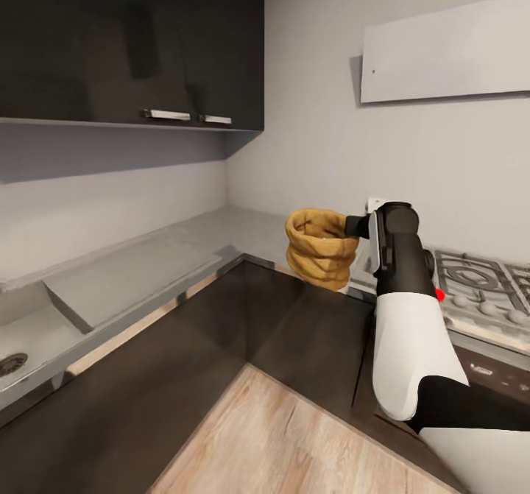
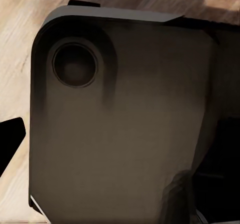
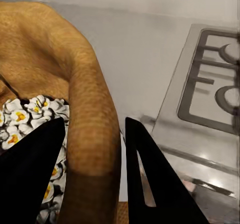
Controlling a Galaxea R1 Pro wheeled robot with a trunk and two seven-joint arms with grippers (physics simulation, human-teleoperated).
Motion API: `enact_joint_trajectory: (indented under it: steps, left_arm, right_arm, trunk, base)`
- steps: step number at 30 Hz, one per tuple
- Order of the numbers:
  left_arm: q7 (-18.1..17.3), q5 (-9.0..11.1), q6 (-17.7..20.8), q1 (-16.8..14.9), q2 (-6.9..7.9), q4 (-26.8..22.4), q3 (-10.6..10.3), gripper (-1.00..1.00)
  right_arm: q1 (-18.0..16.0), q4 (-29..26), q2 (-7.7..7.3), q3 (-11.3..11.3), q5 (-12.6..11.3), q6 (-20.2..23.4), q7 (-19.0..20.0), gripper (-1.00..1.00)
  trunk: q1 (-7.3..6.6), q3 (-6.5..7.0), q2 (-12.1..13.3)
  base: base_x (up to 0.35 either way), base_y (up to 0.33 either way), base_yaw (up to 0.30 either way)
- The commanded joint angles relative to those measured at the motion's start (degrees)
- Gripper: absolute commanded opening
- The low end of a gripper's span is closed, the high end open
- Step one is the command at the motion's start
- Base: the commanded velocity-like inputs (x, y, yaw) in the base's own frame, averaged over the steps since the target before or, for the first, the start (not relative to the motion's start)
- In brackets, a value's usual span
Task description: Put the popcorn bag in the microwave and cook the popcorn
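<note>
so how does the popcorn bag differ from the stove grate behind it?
The popcorn bag is tan, crumpled and soft; the stove grate is grey, rigid metal bars. The bag hangs lifted, its rim pinched by the right tool; the grate lies flat on the cooktop. Both sit near the countertop corner.

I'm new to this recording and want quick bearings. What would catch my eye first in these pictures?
The tan popcorn bag, held up in the air by the right gripper in front of the grey countertop's corner. The right wrist view shows the gripper's two fingers pinching the bag's rim, one inside and one outside, with white popped kernels in the bag. A gas stove sits right of the arm.
</note>
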Motion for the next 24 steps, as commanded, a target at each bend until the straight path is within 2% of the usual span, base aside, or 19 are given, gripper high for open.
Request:
enact_joint_trajectory:
  steps: [1,7,16,20,24]
  left_arm:
    - [-0.01,0.50,-0.14,-0.04,0.00,0.03,-0.14,1.00]
    - [-0.01,0.51,-0.09,-0.05,-0.05,0.05,-0.22,1.00]
    - [-0.01,0.51,-0.08,-0.04,0.02,0.06,-0.32,1.00]
    - [-0.01,0.51,-0.08,-0.03,0.04,0.04,-0.32,1.00]
    - [-0.01,0.51,-0.08,-0.04,0.04,0.06,-0.32,1.00]
  right_arm:
    - [-0.06,0.07,0.06,-0.13,0.09,0.17,0.14,-1.00]
    - [1.44,2.00,0.02,-0.39,-0.08,0.17,0.29,-1.00]
    - [9.51,4.30,0.06,-0.41,-0.31,-0.26,0.38,-1.00]
    - [9.94,8.51,0.06,-0.52,-0.44,-4.42,0.35,-1.00]
    - [9.96,10.29,-0.16,-0.54,-0.45,-5.77,0.30,-1.00]
  trunk:
    - [-0.04,-0.06,-0.04]
    - [-0.04,-0.06,-0.04]
    - [-0.04,-0.06,-0.04]
    - [-0.04,-0.06,-0.04]
    - [-0.04,-0.06,-0.04]
  base:
    - [-0.346,0.000,0.000]
    - [-0.346,0.000,0.000]
    - [-0.346,0.000,0.000]
    - [-0.346,0.000,0.000]
    - [-0.346,0.000,0.000]
